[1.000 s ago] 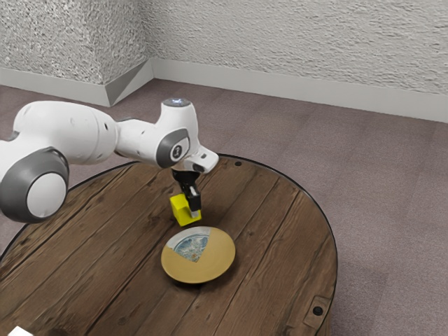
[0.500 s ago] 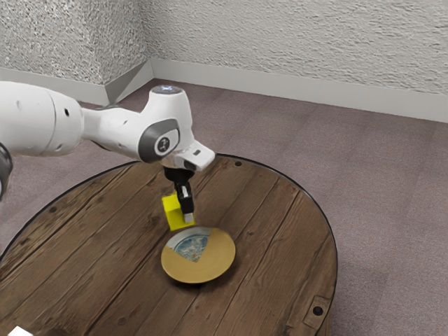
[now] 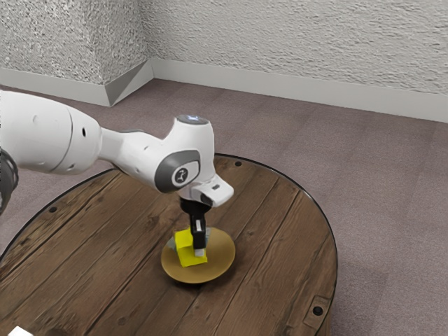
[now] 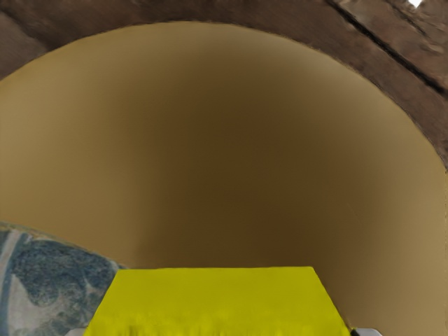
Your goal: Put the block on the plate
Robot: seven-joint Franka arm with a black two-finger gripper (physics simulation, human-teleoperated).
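"How did you think the yellow block (image 3: 183,250) would handle?"

"Light and stiff, I reckoned. Its faces looked flat and its edges straight, so crushing it seemed unlikely, though the smooth sides might have slid in a loose grip."

"And the best hold?"

"Two opposite side faces, about the middle, leaving the underside free to settle. The pincer (image 3: 199,252) had it much like that, closed on the block from both sides."

"Where was the block, exactly?"

"Low at the plate (image 3: 222,259), towards the rim on the exterior view's left. I couldn't tell whether it touched. If there was a gap, I judged, it wanted a gentle lowering before release."

"What did each view give you?"

"The exterior view gave the layout: the plate sat in from the round surface's (image 3: 276,231) edge, nearer that edge on the exterior view's right than on its left, and the arm (image 3: 136,154) reached in over it."

"And the wrist view?"

"The grip itself, with fingertips (image 4: 368,332) at opposite sides of the block and a broad tan stretch of plate beyond. It also gave a fuller look at the blue-grey patterned segment (image 4: 56,283), which the block largely covered in the exterior view."
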